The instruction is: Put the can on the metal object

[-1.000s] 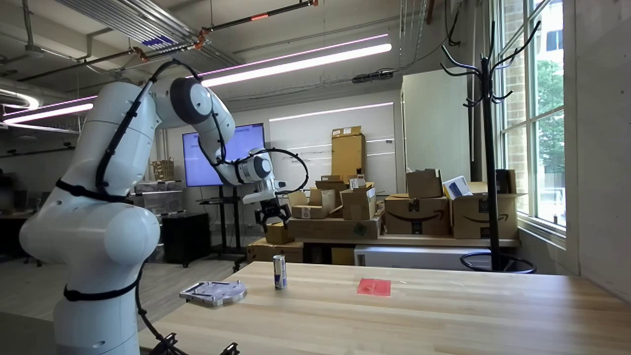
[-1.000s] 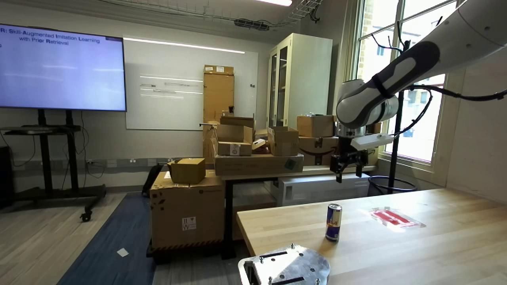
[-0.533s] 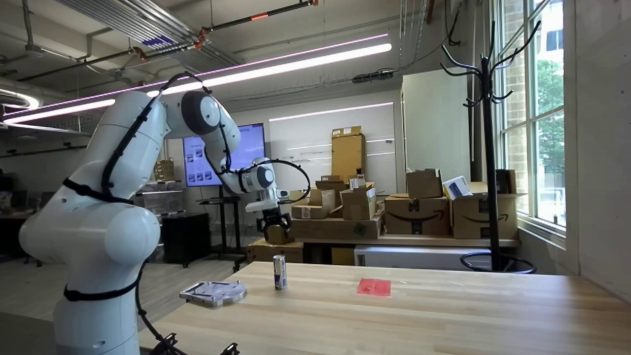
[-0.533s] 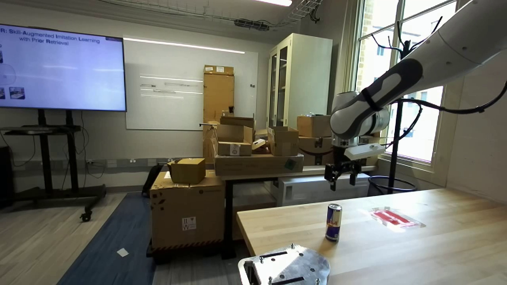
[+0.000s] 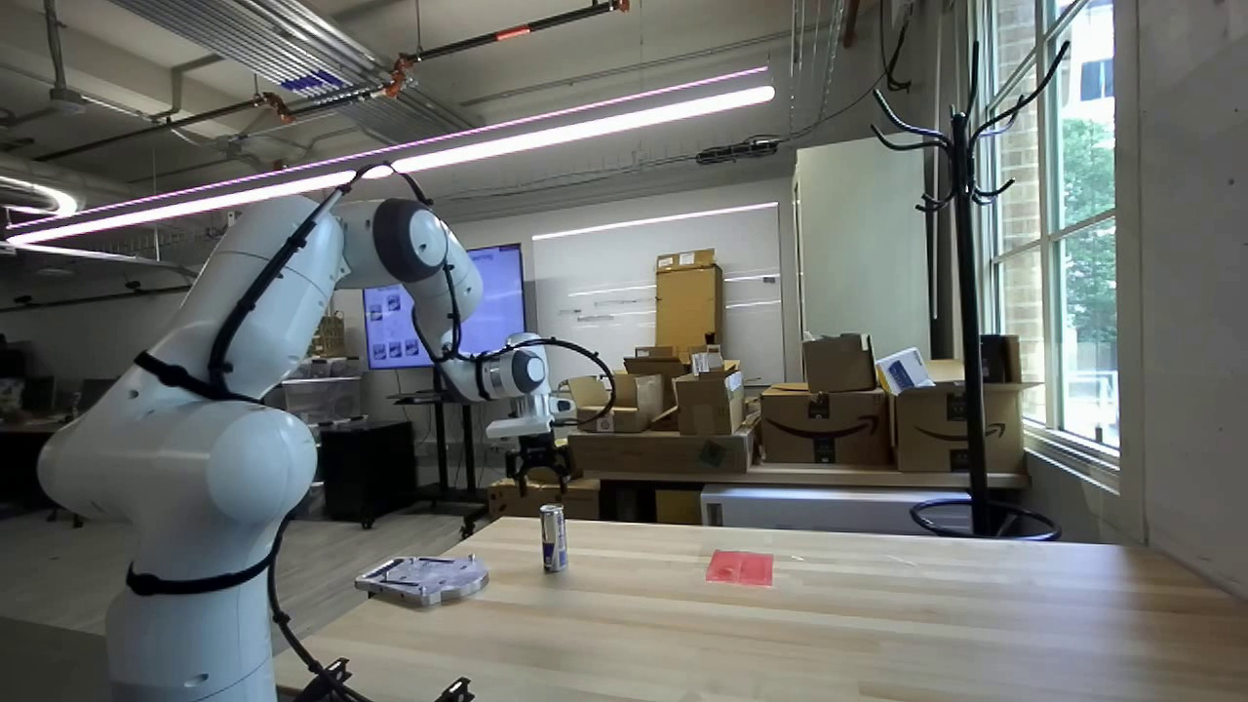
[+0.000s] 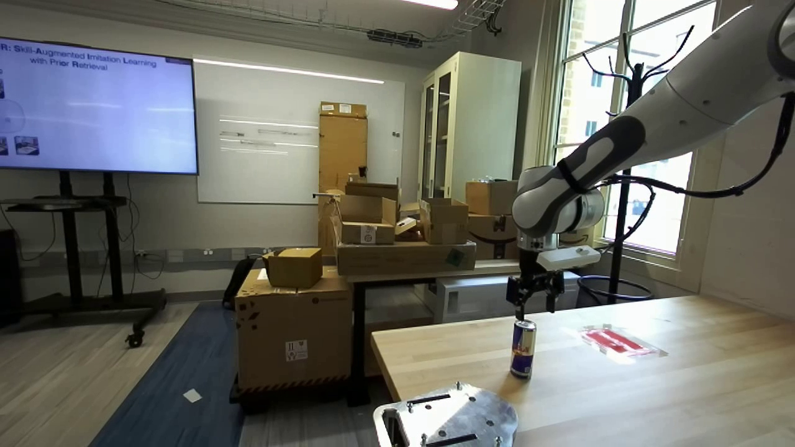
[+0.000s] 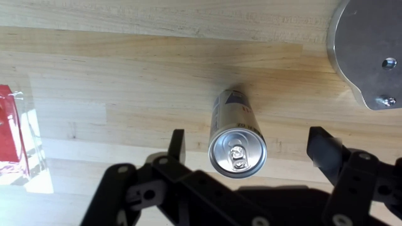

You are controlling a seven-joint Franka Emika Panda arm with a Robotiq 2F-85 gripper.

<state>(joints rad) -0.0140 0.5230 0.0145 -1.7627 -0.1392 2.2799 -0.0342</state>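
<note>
The can (image 7: 237, 133) stands upright on the table (image 5: 829, 624), left of the red item (image 5: 739, 567) in both exterior views. The plate (image 6: 459, 413), on which it must go, lies left of the can and nearer, apart from it. I have the gripper (image 5: 542, 486) above the can, its fingers (image 7: 177, 142) spread wide and nothing gripped. In the wrist view the can's top shows between the fingers, closer to the left one. I judge this step to be final alignment before descent.

I check for these faults:

1. Fingertip lands on the rim. Cause: descent with a near or far offset. In an exterior view a fingertip overlaps the can's top edge; I cannot tell whether they touch.

2. Can tips or skids. Cause: closing off-centre, the left finger in the wrist view striking first. The slim base probably offers little resistance.

3. Can slips or dents. Cause: a grip too high, or too much force.

4. Can rocks after release. Cause: screws (image 7: 389, 101) projecting from the plate. I should choose a bare patch.

5. Plate tilts. Cause: pressing on the part that seems to overhang the table's left edge.
</note>
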